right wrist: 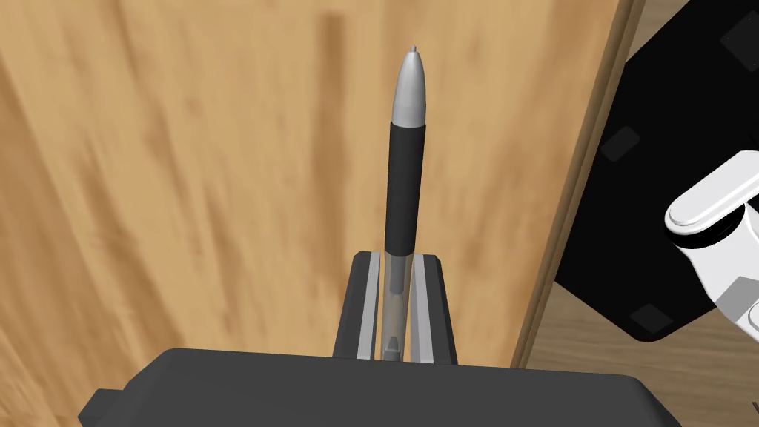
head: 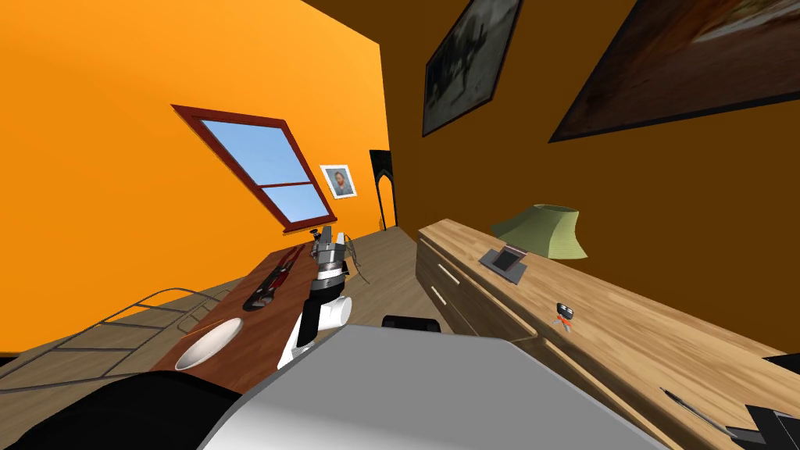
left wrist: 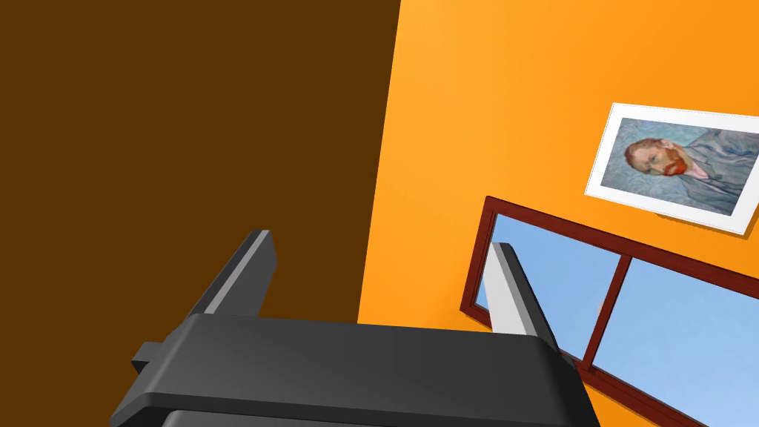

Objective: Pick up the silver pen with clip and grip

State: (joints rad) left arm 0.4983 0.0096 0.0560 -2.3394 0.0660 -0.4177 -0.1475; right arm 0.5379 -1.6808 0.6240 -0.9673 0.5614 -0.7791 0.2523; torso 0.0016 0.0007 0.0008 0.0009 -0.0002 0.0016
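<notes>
The silver pen (right wrist: 405, 185), with its black grip sleeve and bare metal tip, sits clenched between the two thin fingers (right wrist: 368, 296) of the right end effector (right wrist: 398, 259). The fingers press its rear barrel from both sides, and the grip and tip project straight out beyond them. Behind the pen runs the pale wood grain of a long worktop (head: 641, 328) (whether the pen touches the wood or hangs just clear of it cannot be told), close to the worktop's front edge. Farther along the same worktop, well apart from the pen, lie a small dark and orange object (head: 564, 314), a small grey framed item (head: 506, 259) and a green lampshade (head: 543, 230). Across the room the left end effector (head: 326, 238) is raised beside a reddish-brown table (head: 234, 312), its fingers spread wide and grasping nothing.
</notes>
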